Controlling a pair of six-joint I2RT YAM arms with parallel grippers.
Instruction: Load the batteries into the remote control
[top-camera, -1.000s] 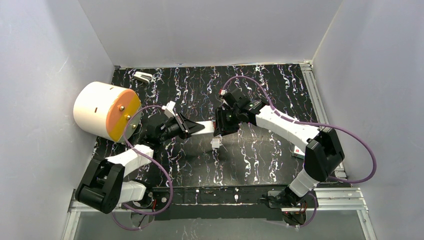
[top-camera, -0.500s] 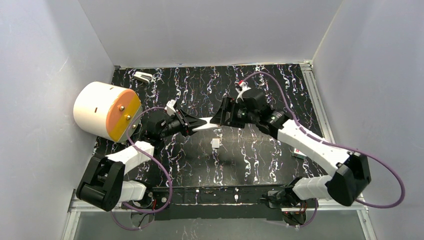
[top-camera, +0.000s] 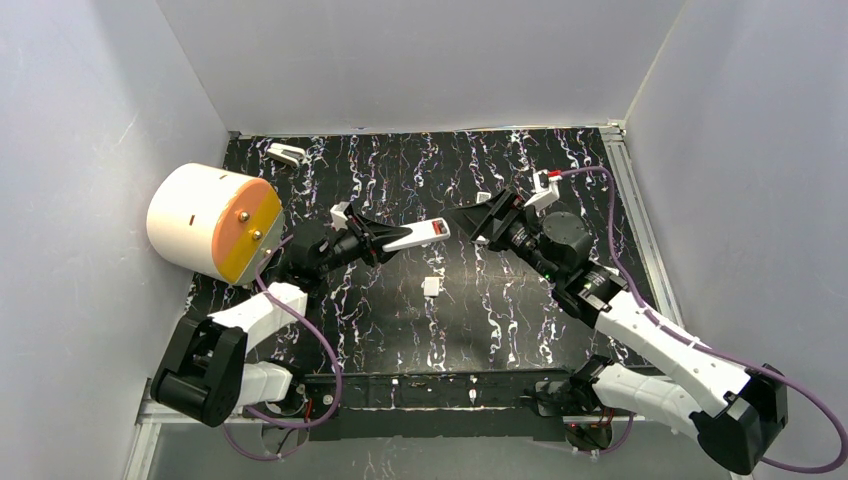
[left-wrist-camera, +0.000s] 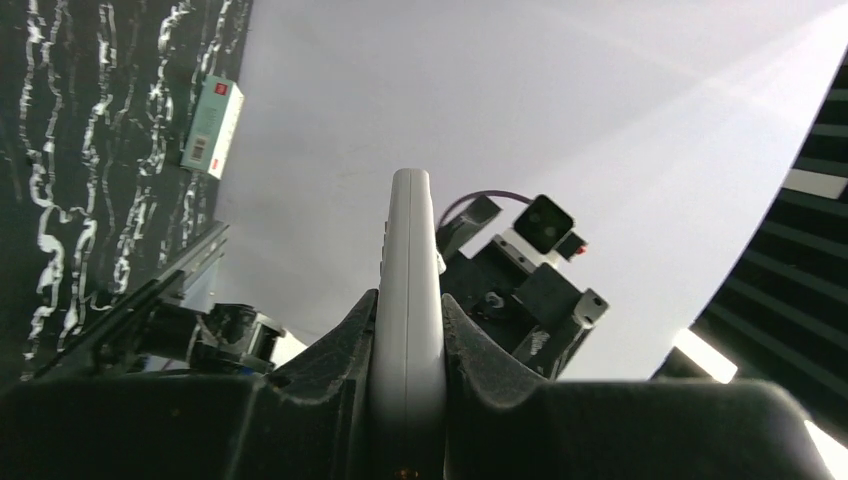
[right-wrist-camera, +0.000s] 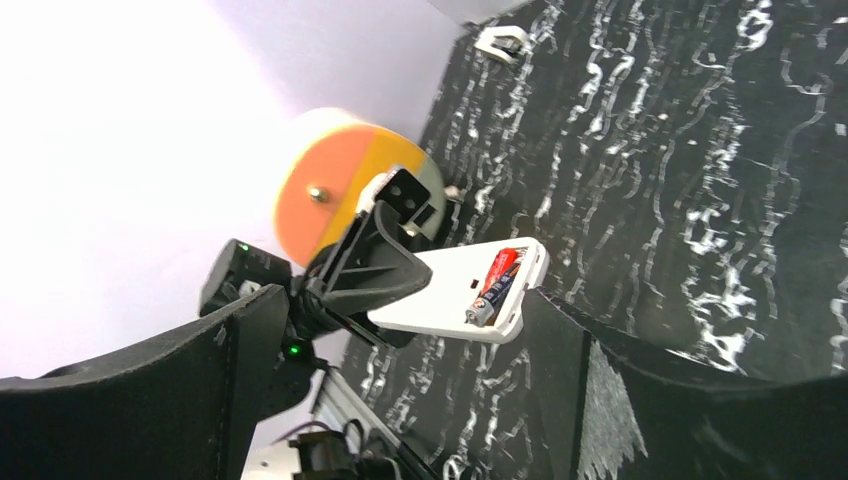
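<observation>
The batteries (right-wrist-camera: 497, 283) lie in the open slot at the tip of the remote (right-wrist-camera: 440, 285), which the left fingers (left-wrist-camera: 340, 350) clench, while the right fingers (right-wrist-camera: 620, 400), released beside that tip, should confirm they sit flat before fetching the white piece (top-camera: 432, 286), likely the lid, on the worktop (top-camera: 520, 330) below.

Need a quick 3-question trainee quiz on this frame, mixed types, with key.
1. Which gripper holds the remote? A left, B right, C neither.
2. True or false: the right gripper is shut on a battery.
3. Fill in: the small white piece lies on the ____.
Key: 1 A, the left gripper; 2 false, it is open and empty; 3 table.
</observation>
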